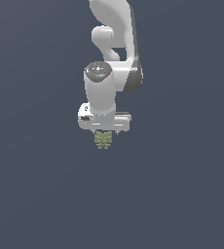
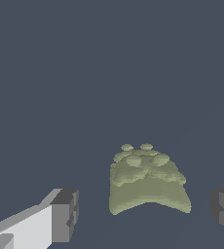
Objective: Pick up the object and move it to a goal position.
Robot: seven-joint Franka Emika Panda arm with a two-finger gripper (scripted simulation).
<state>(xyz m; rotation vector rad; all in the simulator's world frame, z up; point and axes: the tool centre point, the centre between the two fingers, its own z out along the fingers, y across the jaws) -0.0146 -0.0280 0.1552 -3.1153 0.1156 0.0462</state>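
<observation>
The object (image 1: pixel 103 140) is a small olive-green lump with a bumpy top, seen in the exterior view just below the white hand. My gripper (image 1: pixel 104 133) hangs straight over it. In the wrist view the object (image 2: pixel 148 182) lies between the two dark fingertips (image 2: pixel 65 214), with a clear gap on each side. The gripper (image 2: pixel 144 214) is open and touches nothing. The arm hides no part of the object in the exterior view.
A plain dark grey-blue surface (image 1: pixel 182 194) fills both views. The white arm (image 1: pixel 111 44) rises above the hand toward the top of the exterior view.
</observation>
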